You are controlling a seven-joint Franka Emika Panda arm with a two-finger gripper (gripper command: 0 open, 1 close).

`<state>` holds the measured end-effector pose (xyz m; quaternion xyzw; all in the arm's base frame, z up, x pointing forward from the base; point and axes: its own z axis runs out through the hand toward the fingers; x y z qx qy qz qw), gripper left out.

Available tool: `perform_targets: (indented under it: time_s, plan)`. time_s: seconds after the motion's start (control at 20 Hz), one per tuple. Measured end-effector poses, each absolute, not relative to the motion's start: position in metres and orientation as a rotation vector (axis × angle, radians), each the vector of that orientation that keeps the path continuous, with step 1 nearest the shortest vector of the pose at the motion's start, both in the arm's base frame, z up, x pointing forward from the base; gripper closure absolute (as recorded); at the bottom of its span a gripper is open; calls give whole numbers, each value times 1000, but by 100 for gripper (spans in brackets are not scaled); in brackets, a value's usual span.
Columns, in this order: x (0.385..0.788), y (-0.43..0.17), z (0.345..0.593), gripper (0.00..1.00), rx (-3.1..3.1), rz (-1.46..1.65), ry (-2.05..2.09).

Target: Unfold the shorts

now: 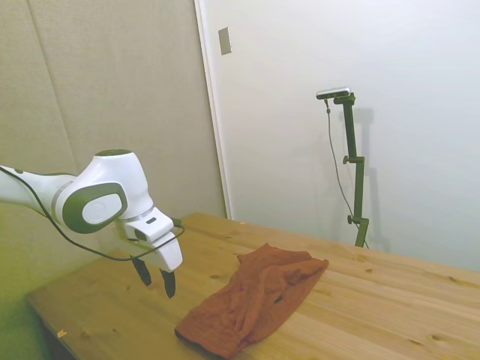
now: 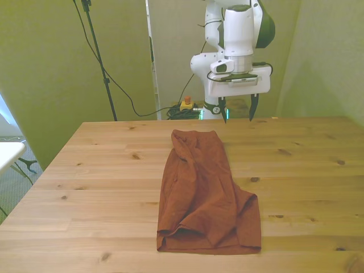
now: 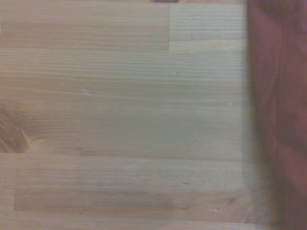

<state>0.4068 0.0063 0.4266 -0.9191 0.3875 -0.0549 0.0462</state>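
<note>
The rust-brown shorts (image 2: 205,193) lie folded lengthwise on the wooden table (image 2: 102,170), a narrow wrinkled strip running from near the table's far edge toward the near edge. In the side view the shorts (image 1: 255,300) spread from the middle toward the front corner. My gripper (image 2: 237,109) hangs open above the far part of the table, a little beyond the cloth's far end and toward the front view's right, touching nothing. From the side, the gripper (image 1: 155,279) hovers above bare wood left of the cloth. The wrist view shows bare planks with a blurred edge of the shorts (image 3: 280,115).
A beige wall panel and a white wall stand behind the table. Cables and a small red-topped device (image 2: 186,103) lie by my base behind the far edge. A white surface edge (image 2: 8,152) shows at the front view's left.
</note>
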Motion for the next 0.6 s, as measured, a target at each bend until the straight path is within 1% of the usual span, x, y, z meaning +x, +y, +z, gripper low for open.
perform_targets:
  time_s: [0.1,0.2,0.45,0.6]
  plan:
    - [408,5,426,0,-2814,-173,1200]
    - [409,-11,430,0,-2791,-186,1240]
    - [412,-88,458,0,-2688,-221,1346]
    - [401,-145,463,0,-2616,-188,1398]
